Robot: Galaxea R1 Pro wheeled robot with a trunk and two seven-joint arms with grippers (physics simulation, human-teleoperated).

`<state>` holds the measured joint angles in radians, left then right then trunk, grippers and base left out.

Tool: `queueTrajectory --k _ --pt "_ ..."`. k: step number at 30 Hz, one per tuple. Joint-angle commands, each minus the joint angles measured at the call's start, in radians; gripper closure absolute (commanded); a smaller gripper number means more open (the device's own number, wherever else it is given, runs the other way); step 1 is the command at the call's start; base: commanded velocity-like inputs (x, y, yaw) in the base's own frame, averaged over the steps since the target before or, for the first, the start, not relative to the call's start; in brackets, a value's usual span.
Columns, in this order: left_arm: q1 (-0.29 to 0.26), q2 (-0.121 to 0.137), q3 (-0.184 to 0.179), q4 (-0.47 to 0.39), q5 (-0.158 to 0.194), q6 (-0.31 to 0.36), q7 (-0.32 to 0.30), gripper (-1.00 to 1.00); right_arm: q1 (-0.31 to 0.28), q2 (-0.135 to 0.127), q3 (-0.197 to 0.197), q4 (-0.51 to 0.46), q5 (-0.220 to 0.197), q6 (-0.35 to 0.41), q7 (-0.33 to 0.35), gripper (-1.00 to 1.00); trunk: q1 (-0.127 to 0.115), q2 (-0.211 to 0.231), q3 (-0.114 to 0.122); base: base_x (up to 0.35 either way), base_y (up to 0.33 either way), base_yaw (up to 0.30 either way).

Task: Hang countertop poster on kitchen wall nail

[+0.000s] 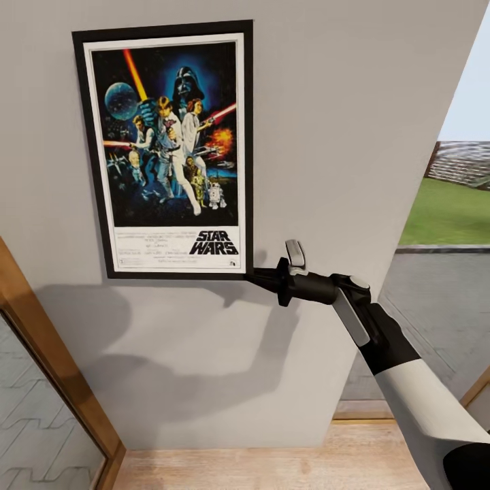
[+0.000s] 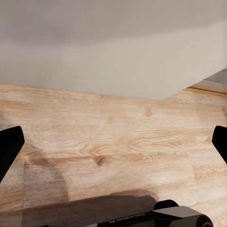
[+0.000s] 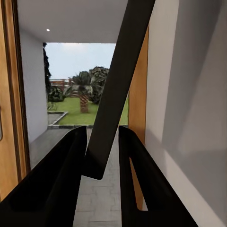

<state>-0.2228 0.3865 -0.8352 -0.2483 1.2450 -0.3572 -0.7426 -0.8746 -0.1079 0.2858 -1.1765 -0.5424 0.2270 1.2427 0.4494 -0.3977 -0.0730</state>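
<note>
At the far left of the head view a warm wooden door frame [image 1: 47,354] slants down to the floor, with pale patterned paving visible beyond it. To its right stands a smooth, matte light-grey wall [image 1: 327,122], and flat against its upper part is the poster [image 1: 167,146]: a tall rectangle with a thin black frame, a white border, bright painted figures on deep blue and the "STAR WARS" logo near its lower edge. It sits nearly upright, tilted very slightly.

At the poster's lower right corner is the right gripper [image 1: 257,275], black and slim, at the end of a black-and-white arm [image 1: 408,381] reaching in from the lower right. In the right wrist view its two dark fingers [image 3: 64,184] stand apart on either side of the poster's black frame edge [image 3: 118,85], which runs as a narrow dark bar up between them, with the grey wall just beside.

Soft shadows of the arm spread over the wall below the poster. The floor [image 1: 272,463] is light wood plank with visible grain and knots. At the right edge an opening shows grey paving, a green lawn and a pale sky.

In the left wrist view the left gripper [image 2: 113,142] hangs over the wood floor near the base of the grey wall, its black fingertips [image 2: 9,146] spread wide apart with nothing between them.
</note>
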Motion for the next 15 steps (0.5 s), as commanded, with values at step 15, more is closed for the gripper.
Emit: queueTrajectory --k 15 --pt "0.028 -0.025 -0.009 0.014 0.008 -0.009 -0.004 -1.0 -0.001 0.007 -0.001 0.001 -0.012 0.009 -0.013 1.0 0.001 -0.002 -0.002 0.0 0.0 0.0"
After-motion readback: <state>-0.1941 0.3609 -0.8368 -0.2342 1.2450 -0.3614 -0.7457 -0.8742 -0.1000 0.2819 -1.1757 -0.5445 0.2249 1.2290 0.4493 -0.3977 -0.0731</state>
